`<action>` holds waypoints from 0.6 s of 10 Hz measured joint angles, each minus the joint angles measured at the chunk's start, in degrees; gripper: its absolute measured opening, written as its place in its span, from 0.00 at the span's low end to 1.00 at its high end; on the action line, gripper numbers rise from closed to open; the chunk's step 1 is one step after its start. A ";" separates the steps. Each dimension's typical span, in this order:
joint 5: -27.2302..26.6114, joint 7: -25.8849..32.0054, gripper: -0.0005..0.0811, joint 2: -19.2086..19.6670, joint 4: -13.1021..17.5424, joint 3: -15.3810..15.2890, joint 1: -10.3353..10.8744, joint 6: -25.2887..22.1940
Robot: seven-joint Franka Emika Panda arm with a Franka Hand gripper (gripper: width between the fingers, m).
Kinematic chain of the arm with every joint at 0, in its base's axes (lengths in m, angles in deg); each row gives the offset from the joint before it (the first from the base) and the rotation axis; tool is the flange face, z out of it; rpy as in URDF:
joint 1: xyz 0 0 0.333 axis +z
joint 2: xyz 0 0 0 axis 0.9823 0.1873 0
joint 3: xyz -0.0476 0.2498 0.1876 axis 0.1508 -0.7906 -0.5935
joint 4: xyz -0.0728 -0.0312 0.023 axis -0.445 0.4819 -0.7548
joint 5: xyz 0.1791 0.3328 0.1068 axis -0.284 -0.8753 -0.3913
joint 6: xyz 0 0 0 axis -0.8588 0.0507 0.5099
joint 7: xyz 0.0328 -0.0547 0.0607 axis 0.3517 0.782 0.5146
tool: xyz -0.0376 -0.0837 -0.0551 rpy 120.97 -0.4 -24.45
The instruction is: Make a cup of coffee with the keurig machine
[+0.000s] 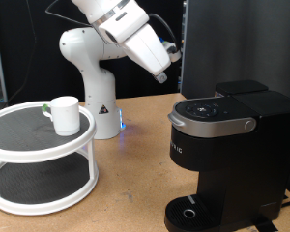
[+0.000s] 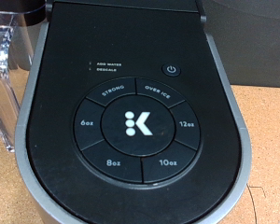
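GRIPPER [image 1: 170, 75]: hovered above and toward the exterior view's left of the keurig machine [image 1: 222, 155], nothing held; finger spacing could not be determined | LID PANEL [image 2: 135, 126]: directly below, closed | CUP [image 1: 65, 114]: white mug on two-tier turntable [image 1: 29, 145], exterior view's left, well apart | DRIP TRAY [image 1: 189, 212]: bare | HIDDEN: fingertips absent from wrist view.

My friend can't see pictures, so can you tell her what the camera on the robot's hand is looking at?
The wrist view looks straight down on the closed lid of the keurig machine, filling the picture. A ring of curved buttons reads strong, over ice, 6, 8, 10 and 12 oz around a white K, with a power button above. No gripper or cup shows here.
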State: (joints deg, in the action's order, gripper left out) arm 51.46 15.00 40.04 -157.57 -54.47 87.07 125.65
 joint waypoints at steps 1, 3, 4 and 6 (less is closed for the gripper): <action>-0.01 -0.05 0.02 0.01 -0.17 -0.03 0.00 0.31; 8.88 -7.07 0.02 -0.01 -0.66 -0.83 -0.49 0.35; 14.62 -11.29 0.02 -0.06 -0.80 -1.35 -0.94 -0.79; 24.96 -12.34 0.02 -0.12 0.81 -1.35 -1.50 -11.05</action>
State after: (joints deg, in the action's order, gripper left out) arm 76.42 2.66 39.92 -156.77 -55.82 85.58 114.61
